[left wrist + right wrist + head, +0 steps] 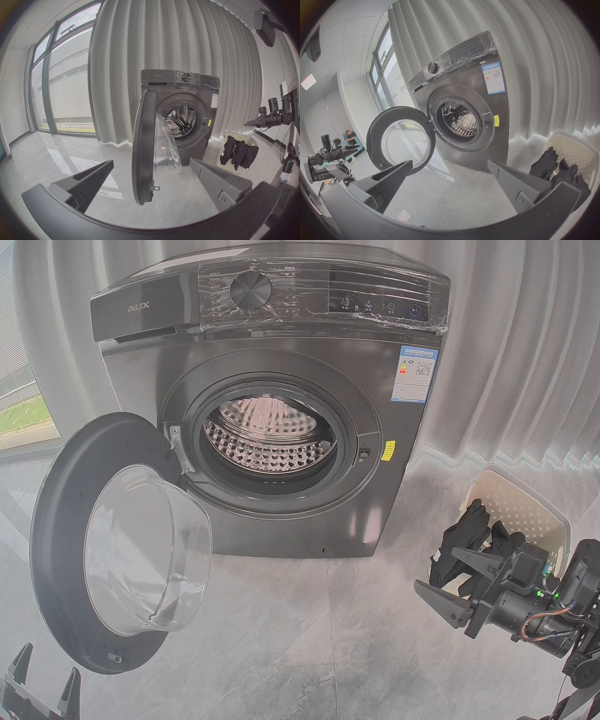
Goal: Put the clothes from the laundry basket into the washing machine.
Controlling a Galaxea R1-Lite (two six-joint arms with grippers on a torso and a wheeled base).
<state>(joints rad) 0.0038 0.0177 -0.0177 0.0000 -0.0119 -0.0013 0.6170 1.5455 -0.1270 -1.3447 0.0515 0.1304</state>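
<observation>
A grey front-loading washing machine (269, 402) stands ahead with its round door (106, 546) swung fully open to the left and its steel drum (269, 437) bare inside. At the right a cream laundry basket (537, 509) stands in front of the curtain with black clothes (465, 543) draped over its front rim. My right gripper (455, 580) hangs open just in front of the basket, beside the clothes and holding nothing. At the lower left, my left gripper (44, 677) is open well above the floor in front of the door. The basket (575, 150) and clothes (556, 168) also show in the right wrist view.
Pleated white curtains (525, 346) run behind the machine. The open door (143, 147) juts out over the grey tiled floor (312, 640) on the left side. Bare floor lies between the machine and the basket. A window (19, 396) is at far left.
</observation>
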